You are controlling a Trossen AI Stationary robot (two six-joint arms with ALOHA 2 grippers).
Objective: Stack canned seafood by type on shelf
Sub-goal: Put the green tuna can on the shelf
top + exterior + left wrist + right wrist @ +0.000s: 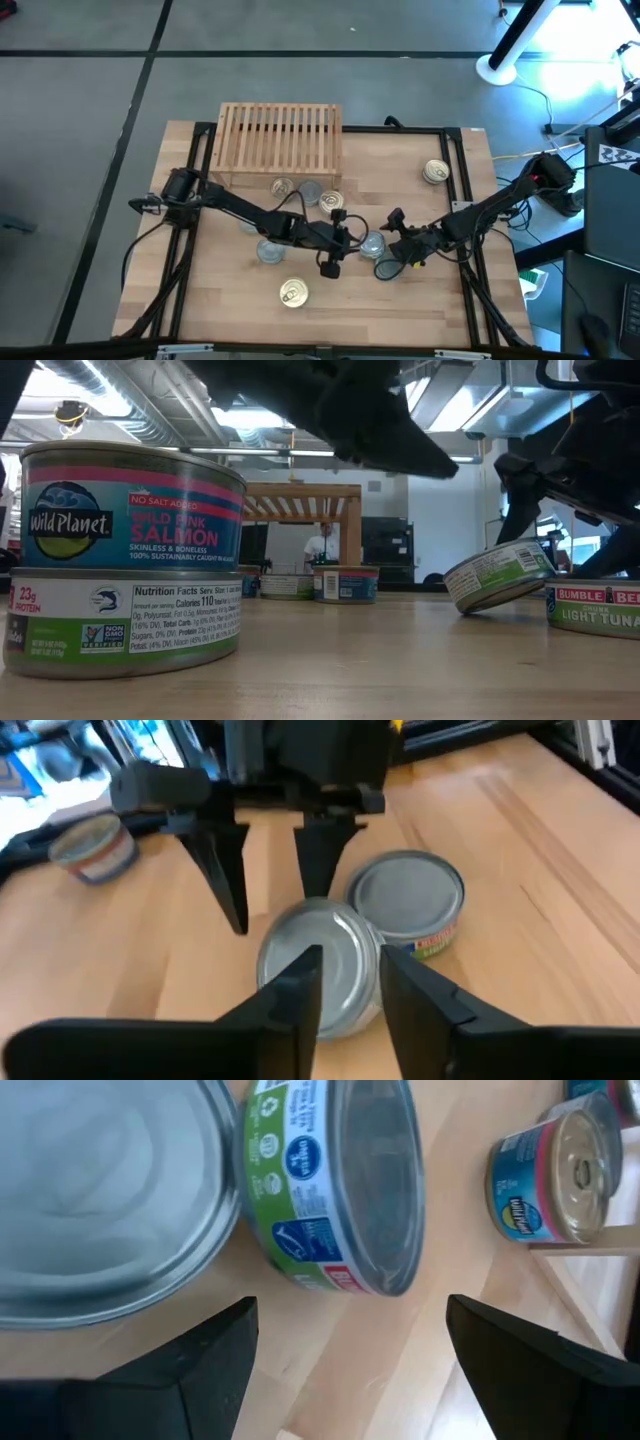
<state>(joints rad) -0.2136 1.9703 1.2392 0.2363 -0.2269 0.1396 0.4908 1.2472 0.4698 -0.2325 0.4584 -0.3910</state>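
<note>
Two silver-lidded cans lie mid-table between my grippers. One, with a green-and-white label, is tilted, its raised edge leaning on the flat Bumble Bee tuna can. My left gripper hovers over the tilted can's near part, fingers a narrow gap apart. In the low view its tip stands above the can. My right gripper faces it from the other side, wide open and empty. The slatted shelf stands at the far edge with no cans on top.
Three cans sit just in front of the shelf. A gold-lidded can lies far right and a silver one left of centre. A salmon can stacked on another stands near the front edge.
</note>
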